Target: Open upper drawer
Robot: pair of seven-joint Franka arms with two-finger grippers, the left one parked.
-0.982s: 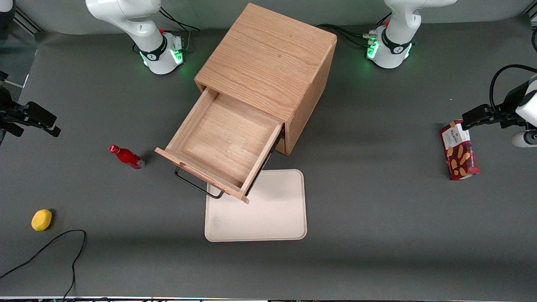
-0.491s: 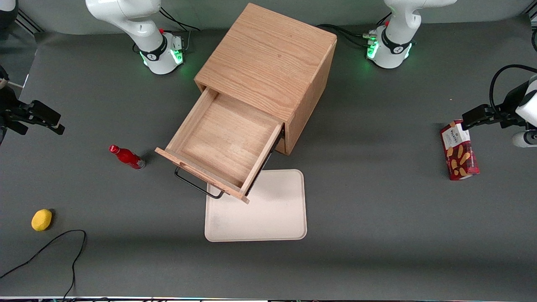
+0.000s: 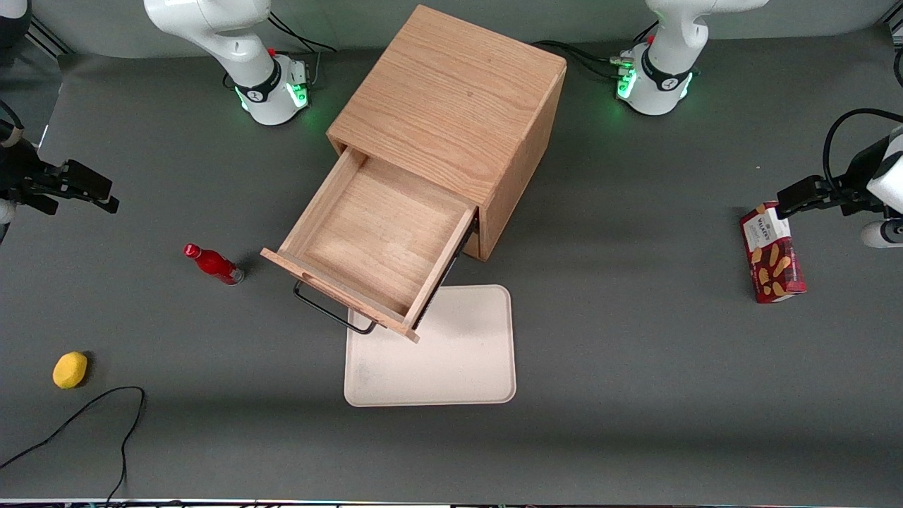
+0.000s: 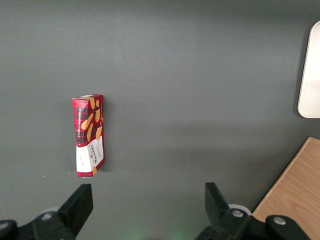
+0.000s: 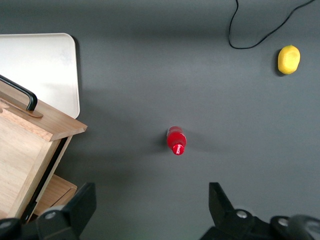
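The oak cabinet (image 3: 451,106) stands at the middle of the table. Its upper drawer (image 3: 374,247) is pulled far out, an empty wooden tray with a thin black bar handle (image 3: 331,315) at its front. In the right wrist view the upper drawer (image 5: 25,150) and its handle (image 5: 20,92) show, with part of the lower drawer front (image 5: 52,192) beneath. My gripper (image 3: 92,192) hangs high above the table near the working arm's end, well away from the drawer. The gripper (image 5: 150,205) is open, and only bare table shows between its fingers.
A small red bottle (image 3: 213,264) stands beside the drawer toward the working arm's end. A yellow lemon (image 3: 70,370) and a black cable (image 3: 85,416) lie nearer the front camera. A cream tray (image 3: 430,353) lies under the drawer's front. A red biscuit box (image 3: 772,252) lies toward the parked arm's end.
My gripper has drifted slightly toward the cabinet. The drawer and the other things have not moved.
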